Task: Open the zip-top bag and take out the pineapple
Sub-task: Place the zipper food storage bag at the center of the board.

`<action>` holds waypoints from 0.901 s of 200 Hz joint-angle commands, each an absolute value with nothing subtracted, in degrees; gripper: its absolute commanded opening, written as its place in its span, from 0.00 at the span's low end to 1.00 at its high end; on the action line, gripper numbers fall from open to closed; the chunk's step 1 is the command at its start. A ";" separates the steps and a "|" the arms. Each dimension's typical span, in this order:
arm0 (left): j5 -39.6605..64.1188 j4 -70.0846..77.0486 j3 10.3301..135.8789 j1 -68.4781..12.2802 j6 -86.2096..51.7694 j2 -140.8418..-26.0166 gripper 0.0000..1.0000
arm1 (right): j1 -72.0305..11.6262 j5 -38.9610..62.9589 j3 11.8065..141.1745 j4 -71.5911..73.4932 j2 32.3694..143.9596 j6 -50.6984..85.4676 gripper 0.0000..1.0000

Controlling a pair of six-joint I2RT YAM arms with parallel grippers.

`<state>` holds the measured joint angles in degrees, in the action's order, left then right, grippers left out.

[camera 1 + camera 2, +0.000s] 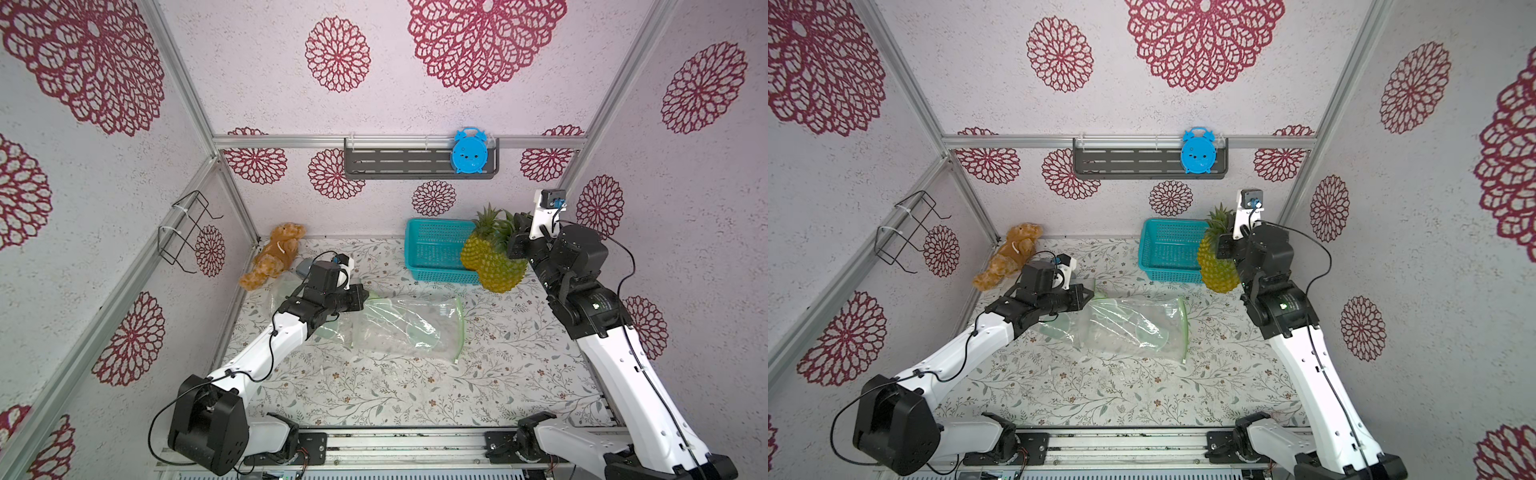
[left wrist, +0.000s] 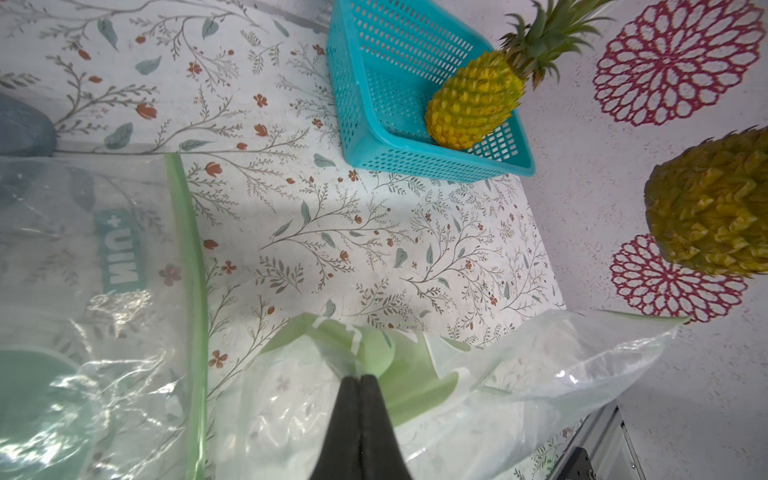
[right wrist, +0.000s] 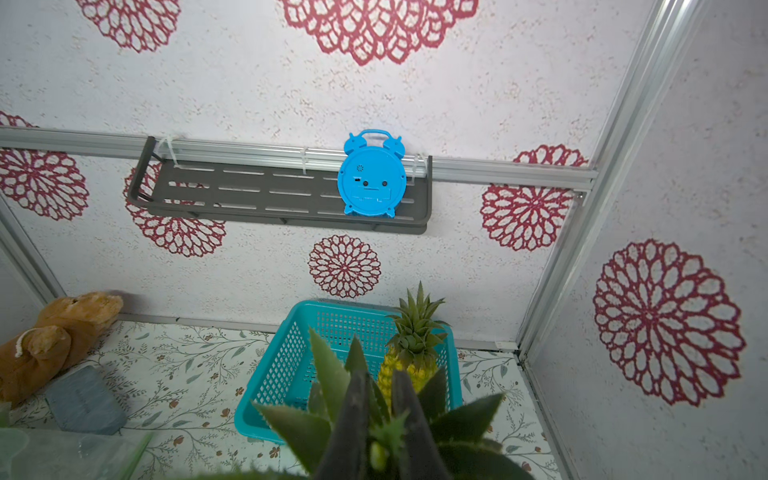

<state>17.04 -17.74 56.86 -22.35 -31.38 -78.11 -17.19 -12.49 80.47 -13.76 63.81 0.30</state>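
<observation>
right wrist view: right claw [image 3: 380, 376] clamped on the leafy top of the pineapple, fingers [image 3: 353, 415] either side of the leaves. fruit body is out of that view. left wrist view gives the body: pineapple [image 2: 706, 208] out of the bag, looks lifted off the worktop [image 2: 332, 232], near the blue basket [image 2: 415, 158]. same view shows left claw [image 2: 360, 377] jaws together, pinching a fold of the clear bag [image 2: 540, 374]. green zip strip [image 2: 193, 270] runs along another part of the plastic. second pineapple [image 2: 473, 108] leans in the basket, also seen in right wrist view [image 3: 409, 368].

in a top view the two fruits sit close, pineapple [image 1: 500, 272] in front of second pineapple [image 1: 473, 249]. in a top view the right arm [image 1: 1266, 257] covers the leaves and the fruits overlap, can't split them. both top views: bag [image 1: 407, 328] lies crumpled mid worktop, left arm [image 1: 291, 328] covers its end.

around: teddy bear [image 1: 274, 255] in back corner, grey-blue block [image 3: 83, 401] beside it, blue clock [image 1: 469, 151] on wall shelf [image 1: 395, 164], wire rack [image 1: 187, 232] on side wall.
</observation>
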 commanded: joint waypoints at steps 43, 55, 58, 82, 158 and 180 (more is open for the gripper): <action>14.90 -17.13 58.80 -21.81 -32.36 -83.36 0.15 | -10.12 4.74 80.69 1.21 69.38 8.55 0.00; 14.56 -16.94 58.97 -21.80 -32.39 -83.58 0.21 | -9.00 7.55 80.41 3.23 71.06 9.90 0.00; 14.44 -16.92 59.04 -21.80 -32.35 -83.58 0.24 | -8.73 8.21 80.41 3.82 71.50 10.29 0.00; 13.13 -17.08 58.94 -21.77 -32.44 -82.77 0.41 | -7.14 13.16 80.25 8.05 75.04 12.68 0.00; 9.34 -16.95 55.24 -21.54 -31.27 -75.22 0.59 | -5.19 22.02 80.20 24.67 85.90 20.29 0.00; 8.57 -16.84 53.81 -21.45 -30.61 -72.70 0.59 | -4.93 23.62 81.55 29.65 89.74 23.82 0.00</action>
